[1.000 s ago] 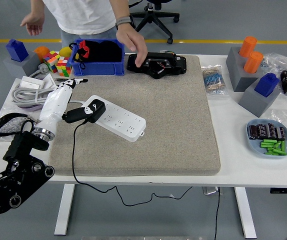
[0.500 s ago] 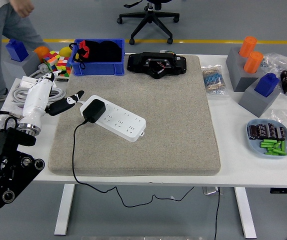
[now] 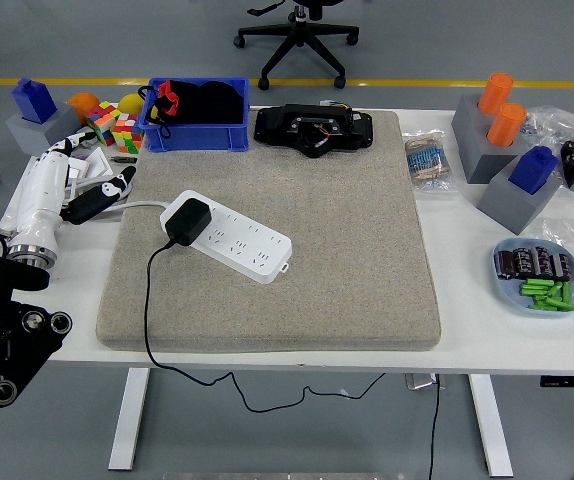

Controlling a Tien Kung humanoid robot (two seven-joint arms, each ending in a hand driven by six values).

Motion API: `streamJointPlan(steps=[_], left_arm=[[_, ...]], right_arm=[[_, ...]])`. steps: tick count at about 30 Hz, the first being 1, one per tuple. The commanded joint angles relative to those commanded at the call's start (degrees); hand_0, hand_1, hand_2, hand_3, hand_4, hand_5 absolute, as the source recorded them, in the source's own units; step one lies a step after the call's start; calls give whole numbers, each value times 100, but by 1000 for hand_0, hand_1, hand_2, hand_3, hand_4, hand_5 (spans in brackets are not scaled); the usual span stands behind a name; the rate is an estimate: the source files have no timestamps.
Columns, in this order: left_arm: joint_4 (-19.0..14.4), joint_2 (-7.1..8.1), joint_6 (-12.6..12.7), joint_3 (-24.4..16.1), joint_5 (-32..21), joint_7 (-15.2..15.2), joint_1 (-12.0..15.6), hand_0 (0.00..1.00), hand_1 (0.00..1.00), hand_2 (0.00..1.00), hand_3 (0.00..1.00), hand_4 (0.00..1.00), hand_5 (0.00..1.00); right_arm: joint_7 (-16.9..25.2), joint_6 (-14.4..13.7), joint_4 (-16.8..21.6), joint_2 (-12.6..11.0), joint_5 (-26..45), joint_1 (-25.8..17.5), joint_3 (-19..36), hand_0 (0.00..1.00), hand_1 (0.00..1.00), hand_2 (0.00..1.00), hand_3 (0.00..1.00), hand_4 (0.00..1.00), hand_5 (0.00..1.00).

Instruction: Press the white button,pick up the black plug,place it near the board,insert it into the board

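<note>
At the table's left edge the left hand (image 3: 85, 192) hovers with its fingers loosely spread and nothing in them, one black-tipped finger (image 3: 115, 185) pointing toward the grey mat (image 3: 347, 230). Its white forearm slopes down and back to the black arm at the lower left corner, so the hand sits above the coiled grey cable, clear of the mat and apart from the plug. Just right of the hand, the black plug (image 3: 186, 221) stands seated in the left end of the white power strip (image 3: 229, 236), which lies at a slant on the mat. The plug's black cord loops down over the mat's near edge and hangs below the white table (image 3: 447, 350). Behind the strip sits a blue bin (image 3: 195, 125), with a black device (image 3: 314, 128) beside it at the mat's far edge.
</note>
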Motion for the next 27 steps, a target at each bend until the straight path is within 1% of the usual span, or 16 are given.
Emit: streamJointPlan(steps=[7, 14, 22, 25, 27], left_arm=[[-15, -36, -15, -114, 33, -2, 133, 966, 956, 908, 844, 887, 676], [-64, -90, -36, -304, 93, 24, 309, 967, 957, 908, 844, 884, 675], [-93, -98, -120, -433, 94, 70, 515, 969, 958, 909, 843, 881, 672], [-77, -100, -128, -481, 71, 75, 474, 969, 958, 909, 843, 881, 672], [-71, -68, -136, -464, 45, 84, 415, 972, 960, 909, 842, 876, 669]], right_arm=[[2, 2, 9, 27, -56, -13, 94, 611, 571, 569, 579, 648, 389], [-9, 18, 6, 118, -166, -110, 267, 611, 571, 570, 580, 648, 388], [-78, 56, -16, 196, -320, -241, 478, 611, 571, 570, 581, 649, 389], [-92, 68, -15, 236, -339, -184, 506, 612, 571, 570, 581, 649, 390], [-106, 79, -22, 240, -348, -134, 454, 612, 571, 570, 581, 649, 390]])
